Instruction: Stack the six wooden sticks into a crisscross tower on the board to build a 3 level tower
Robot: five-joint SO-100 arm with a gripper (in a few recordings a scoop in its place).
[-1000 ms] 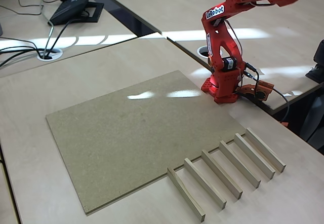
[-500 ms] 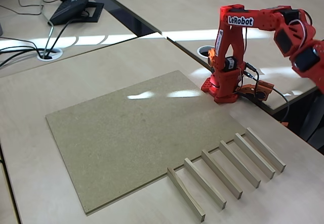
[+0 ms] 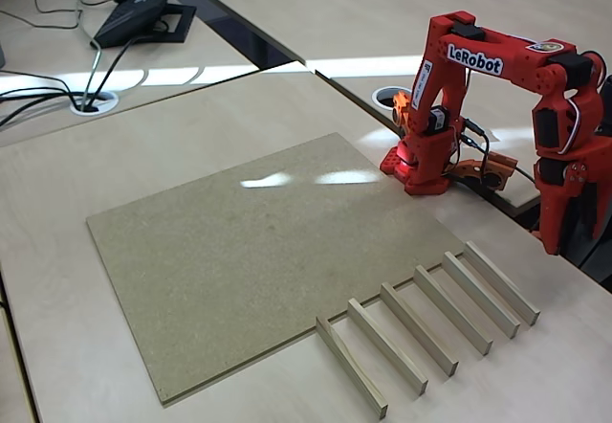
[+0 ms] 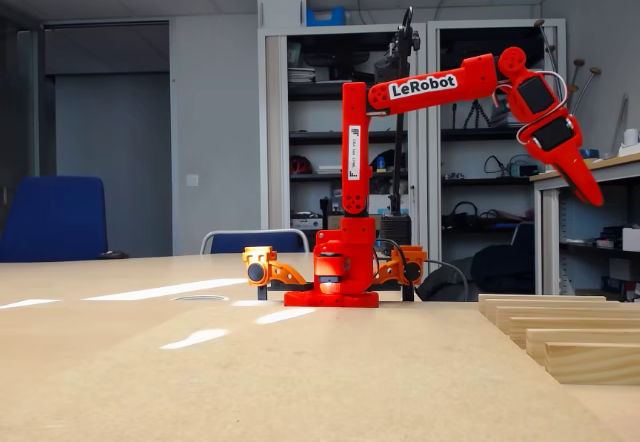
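Sticks first: six wooden sticks [image 3: 428, 327] lie flat on the pale tabletop [image 3: 57, 212], side by side and parallel like rungs, none touching its neighbour. Taking the board [image 3: 253, 251] as the landmark, all six sit just off its near right edge in a fixed view, their inner ends close to or meeting that edge, the row running from about the middle of that edge up toward the arm's base [image 3: 421, 169]. No stick is on the board, and its brown-grey face carries nothing but a window reflection. In another fixed view, taken low across the table, the stick ends [image 4: 575, 337] show stacked in perspective at the right.

One red arm stands at the middle of the board's far right edge, its base just beyond the board's edge. It reaches out over the stick row's far end and bends down, so the gripper [image 3: 553, 236] hangs in the air past the last stick, well clear of the board, and holds nothing. From the low camera the gripper [image 4: 588, 187] points down and right, high above the sticks. Its fingers are partly spread.

One desk phone [image 3: 143, 7] sits on the table far behind the board.
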